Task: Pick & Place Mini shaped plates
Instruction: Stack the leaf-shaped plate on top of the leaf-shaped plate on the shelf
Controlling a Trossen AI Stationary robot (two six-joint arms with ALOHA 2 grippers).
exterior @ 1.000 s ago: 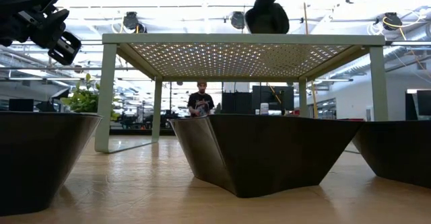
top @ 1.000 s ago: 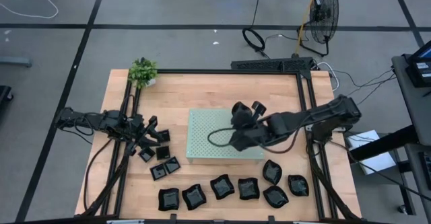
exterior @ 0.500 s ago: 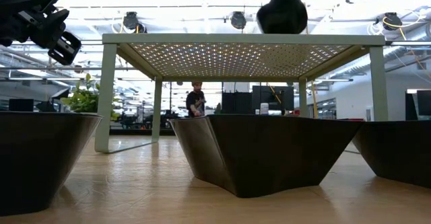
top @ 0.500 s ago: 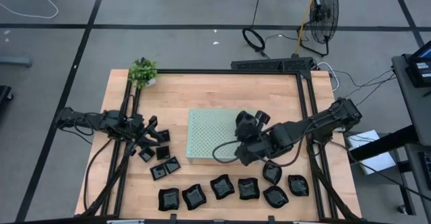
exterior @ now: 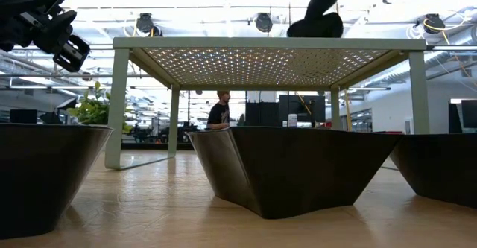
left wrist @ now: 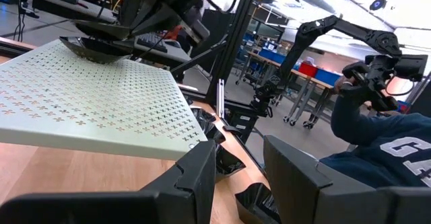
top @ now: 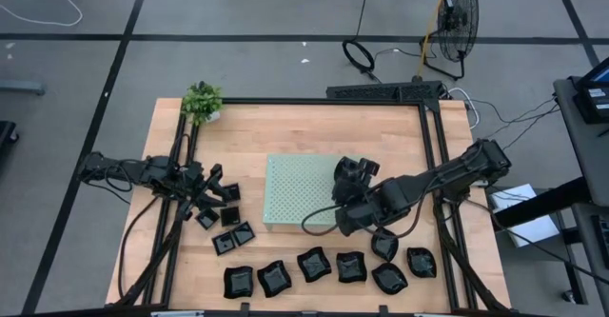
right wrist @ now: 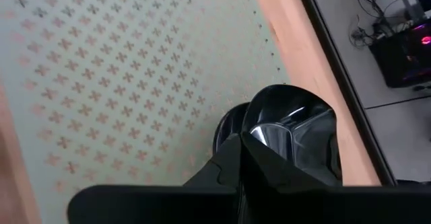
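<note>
From above, I have the right claw [top: 350,201] over the back right part of the green board [top: 303,191], with more plates [top: 314,265] rowed along the tabletop [top: 285,131] edge; the left claw [top: 205,195] waits by small squares. At table height, the carried plate [exterior: 316,27] sits nearly on the board, so I'd ease down level. Through my right wrist camera the claw is pinched on the plate's rim; I'd release only once it rests flat. The left wrist camera shows narrowly parted fingers holding nothing.

right gripper [top: 348,214] lowered toward the green board's [top: 295,188] back right part, carrying a black plate [right wrist: 296,140], person [exterior: 218,114] shifted
</note>
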